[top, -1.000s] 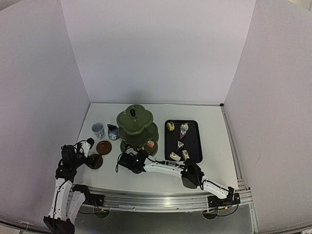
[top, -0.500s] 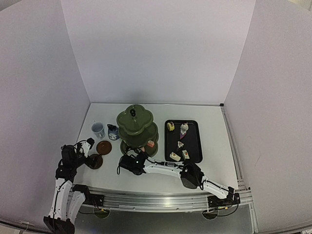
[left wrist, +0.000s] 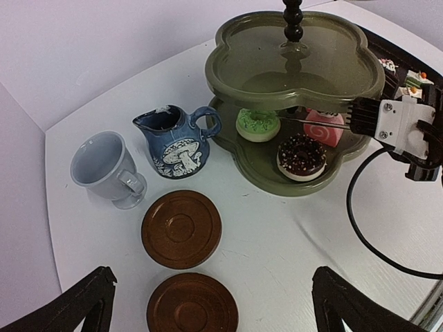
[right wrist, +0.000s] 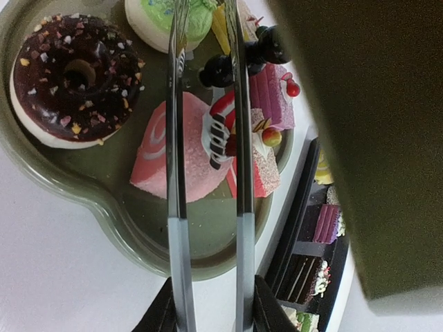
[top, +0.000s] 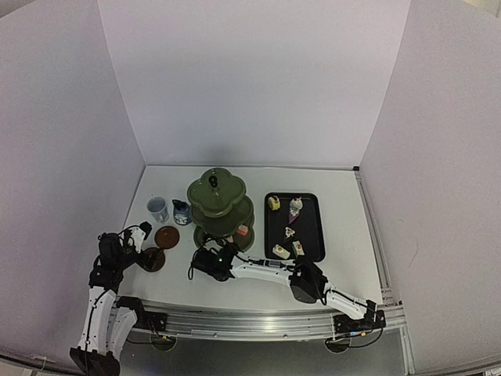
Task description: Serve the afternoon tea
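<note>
The dark green three-tier stand stands mid-table. In the right wrist view its bottom tier holds a chocolate doughnut, a green pastry, a pink roll and a red-and-white slice. My right gripper is shut on the metal tongs, whose arms reach over the pink roll under the middle tier. My left gripper is open and empty above two brown saucers. The pale blue cup and the dark blue jug stand behind them.
A black tray with several more pastries lies right of the stand. The right arm's cable loops over the table in front of the stand. White walls close in the back and both sides.
My right gripper with the tongs has shifted very slightly at the front of the stand. The left arm and the tableware have not moved.
</note>
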You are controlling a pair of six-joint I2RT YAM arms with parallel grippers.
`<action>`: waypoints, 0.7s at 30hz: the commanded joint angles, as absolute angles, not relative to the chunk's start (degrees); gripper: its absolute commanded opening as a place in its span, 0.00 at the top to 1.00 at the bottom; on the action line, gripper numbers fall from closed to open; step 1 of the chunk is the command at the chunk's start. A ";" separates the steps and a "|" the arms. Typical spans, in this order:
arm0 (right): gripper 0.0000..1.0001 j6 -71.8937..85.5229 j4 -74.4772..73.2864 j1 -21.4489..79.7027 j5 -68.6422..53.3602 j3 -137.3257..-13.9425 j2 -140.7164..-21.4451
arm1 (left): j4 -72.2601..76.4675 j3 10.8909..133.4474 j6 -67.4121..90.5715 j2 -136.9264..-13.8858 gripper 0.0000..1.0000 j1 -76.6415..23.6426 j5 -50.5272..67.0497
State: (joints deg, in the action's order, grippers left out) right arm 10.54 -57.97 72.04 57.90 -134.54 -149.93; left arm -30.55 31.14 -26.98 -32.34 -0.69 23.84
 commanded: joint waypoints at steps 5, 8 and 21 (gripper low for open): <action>0.73 15.49 -58.65 73.78 58.88 -138.90 -146.25 | -30.08 32.17 -26.72 -32.89 0.00 -0.44 25.17; 0.73 15.68 -58.73 74.50 57.40 -138.78 -145.58 | -30.14 32.17 -26.77 -33.05 0.00 -0.44 25.38; 0.73 14.11 -57.50 76.81 49.66 -138.28 -143.24 | -30.37 32.17 -27.07 -33.10 0.00 -0.44 25.66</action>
State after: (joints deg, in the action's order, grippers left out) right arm 13.58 -58.30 76.22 51.80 -136.59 -149.12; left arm -30.57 31.14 -27.00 -32.84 -0.69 24.46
